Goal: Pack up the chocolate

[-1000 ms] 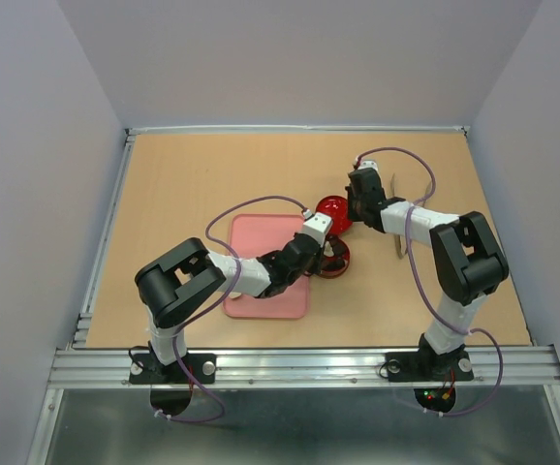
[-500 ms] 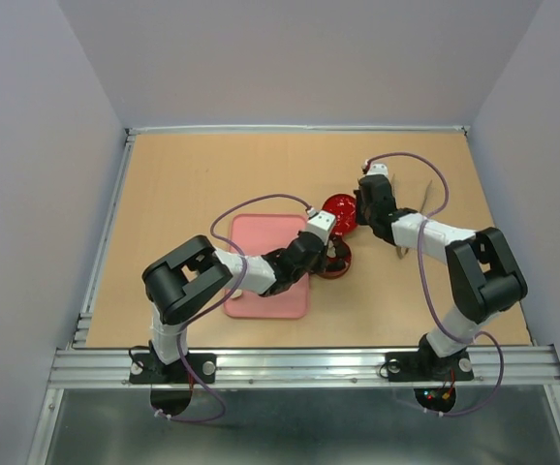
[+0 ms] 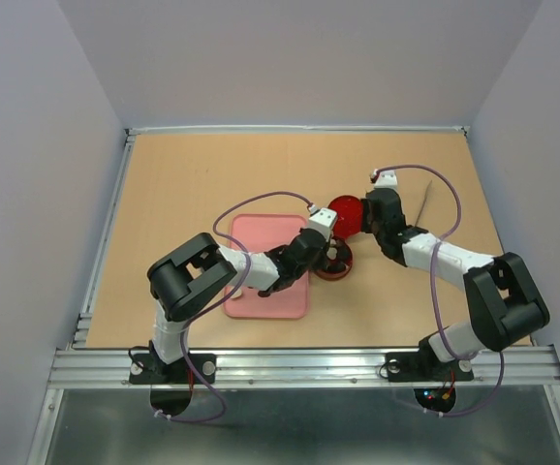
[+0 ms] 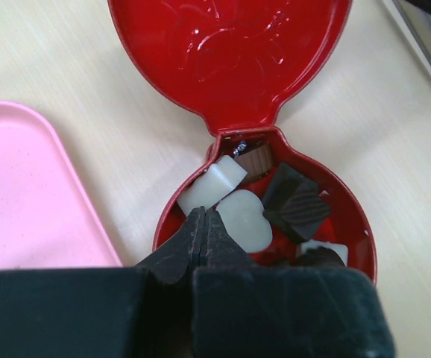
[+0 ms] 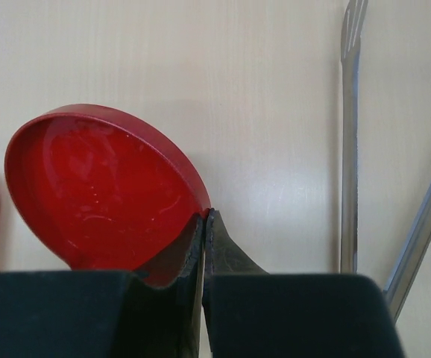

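Red tin [image 3: 341, 265] stands on the bench [image 3: 193, 174], its hinged lid [image 3: 343, 211] open, seen from above. Left wrist: the left end effector [image 4: 203, 220], closed and empty, points at the chocolate [image 4: 245, 218] lying in the tin just ahead. Right wrist: the right end effector [image 5: 204, 218], nearer the lid, pinches its rim, likely to swing it shut.

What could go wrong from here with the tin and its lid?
1. The left end effector sits shut over the chocolate in the tin; a closing lid may hit it.
2. The right end effector meets only the lid's rim and may slip.
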Robot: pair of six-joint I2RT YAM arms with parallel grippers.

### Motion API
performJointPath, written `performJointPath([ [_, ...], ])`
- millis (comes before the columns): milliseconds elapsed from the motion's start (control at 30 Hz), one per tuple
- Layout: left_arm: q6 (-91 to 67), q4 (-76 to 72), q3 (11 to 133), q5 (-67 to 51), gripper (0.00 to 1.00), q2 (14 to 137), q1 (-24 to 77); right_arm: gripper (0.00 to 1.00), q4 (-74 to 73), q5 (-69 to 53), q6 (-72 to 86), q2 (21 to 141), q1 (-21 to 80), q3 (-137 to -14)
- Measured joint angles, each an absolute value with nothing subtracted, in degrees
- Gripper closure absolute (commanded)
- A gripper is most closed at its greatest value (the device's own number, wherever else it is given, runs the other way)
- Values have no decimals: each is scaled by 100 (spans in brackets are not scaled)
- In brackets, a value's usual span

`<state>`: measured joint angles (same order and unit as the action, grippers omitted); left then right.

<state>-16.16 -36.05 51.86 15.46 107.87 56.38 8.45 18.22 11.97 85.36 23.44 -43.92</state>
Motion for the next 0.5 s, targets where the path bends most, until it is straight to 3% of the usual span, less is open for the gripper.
performJointPath([
  [500, -1614, -3544, 5277, 1542, 100, 10871, 5575, 100, 1267, 2377, 878, 7828, 2928, -3793],
])
